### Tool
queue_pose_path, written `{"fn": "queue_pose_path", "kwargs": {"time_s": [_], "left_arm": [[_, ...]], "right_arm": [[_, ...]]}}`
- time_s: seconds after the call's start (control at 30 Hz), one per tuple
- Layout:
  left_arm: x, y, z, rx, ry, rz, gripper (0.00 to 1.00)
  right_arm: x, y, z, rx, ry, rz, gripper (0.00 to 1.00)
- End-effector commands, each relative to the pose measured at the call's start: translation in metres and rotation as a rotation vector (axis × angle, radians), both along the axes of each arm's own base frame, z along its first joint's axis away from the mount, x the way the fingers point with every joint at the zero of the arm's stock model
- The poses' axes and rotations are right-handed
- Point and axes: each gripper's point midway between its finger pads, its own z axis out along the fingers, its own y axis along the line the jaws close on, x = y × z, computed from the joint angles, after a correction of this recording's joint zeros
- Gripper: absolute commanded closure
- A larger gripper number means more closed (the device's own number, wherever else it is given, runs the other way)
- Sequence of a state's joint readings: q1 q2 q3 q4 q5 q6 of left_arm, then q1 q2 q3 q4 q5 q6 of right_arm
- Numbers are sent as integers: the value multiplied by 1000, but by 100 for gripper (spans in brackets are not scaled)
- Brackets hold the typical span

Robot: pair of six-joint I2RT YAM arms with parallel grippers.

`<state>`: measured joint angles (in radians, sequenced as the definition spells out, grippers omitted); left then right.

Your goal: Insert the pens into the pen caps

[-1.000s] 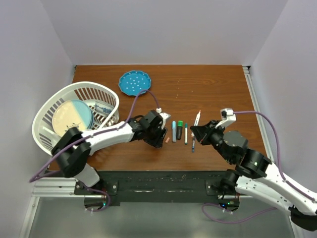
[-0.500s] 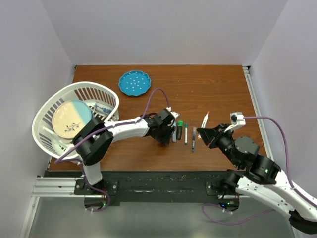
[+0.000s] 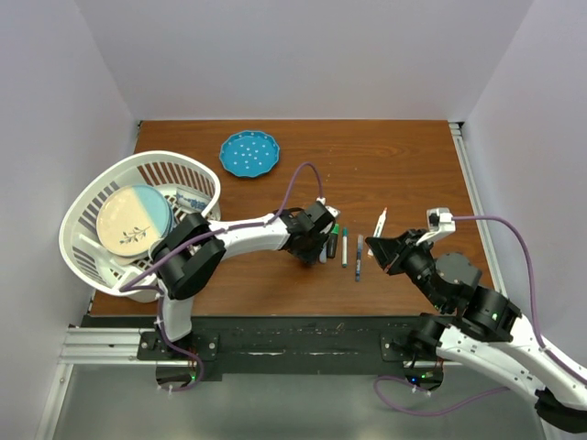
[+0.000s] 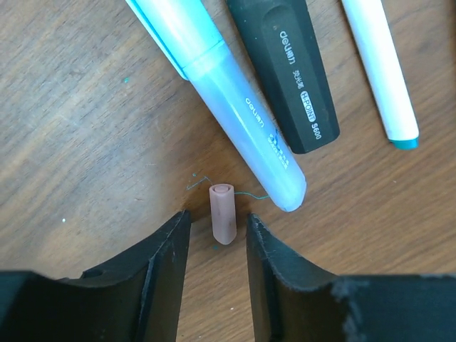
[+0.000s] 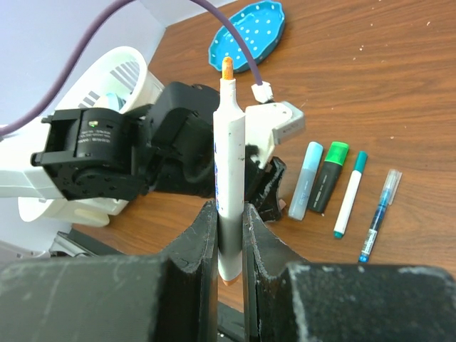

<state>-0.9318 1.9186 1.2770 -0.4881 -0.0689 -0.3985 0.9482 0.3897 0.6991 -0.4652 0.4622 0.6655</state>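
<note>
Pink plastic is our left gripper's (image 4: 217, 226) target. Its jaws stand parted on either side of the small pink cap (image 4: 222, 212), which lies on the desk (image 3: 394, 156) touching neither finger, so we judge a pinch comes next. Our right gripper (image 5: 229, 228) is clenched on a white pen (image 5: 228, 142), orange tip up, probably held ready to meet that cap. Just right of the cap a light-blue pen (image 4: 235, 107), a dark pen (image 4: 292, 71), a teal-tipped white pen (image 4: 381, 71) and a clear blue pen (image 5: 377, 217) lie in a row. Far left, the white basket (image 3: 87, 197) holds a tan-and-blue plate (image 3: 135, 220) over a patterned dish (image 3: 188, 200). A blue dotted plate (image 3: 249, 153) sits toward the far edge.
</note>
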Motion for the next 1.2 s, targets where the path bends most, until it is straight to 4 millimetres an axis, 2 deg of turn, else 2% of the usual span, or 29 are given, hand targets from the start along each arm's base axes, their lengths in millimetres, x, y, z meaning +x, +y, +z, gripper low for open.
{"fn": "queue_pose_path", "kwargs": {"time_s": [0.0,0.3,0.73,0.87,0.9,0.97,1.03,1.13,1.17], "left_arm": [[2,2,-2,86,-50,0,59],[-4,8,-26,149,-7,46,70],[-12,6,-40,166,21,49,72],[-16,9,-47,182,35,60,84],[-19,13,-49,191,41,64,94],[-21,16,-49,195,43,77,100],[-26,21,-51,197,52,82,100],[-28,22,-38,154,49,117,100],[-27,20,-25,120,35,122,100]], "right_arm": [[2,-14,10,-3,-23,-52,100],[-1,-21,13,1,-38,-57,100],[-2,-24,13,8,-41,-64,100],[-2,-22,9,4,-34,-59,100],[-2,-22,8,5,-33,-60,100],[-3,-22,10,7,-37,-56,100],[-3,-18,9,5,-37,-41,100],[-3,-8,8,-5,-34,-3,100],[-3,-5,5,-24,-33,13,100]]}}
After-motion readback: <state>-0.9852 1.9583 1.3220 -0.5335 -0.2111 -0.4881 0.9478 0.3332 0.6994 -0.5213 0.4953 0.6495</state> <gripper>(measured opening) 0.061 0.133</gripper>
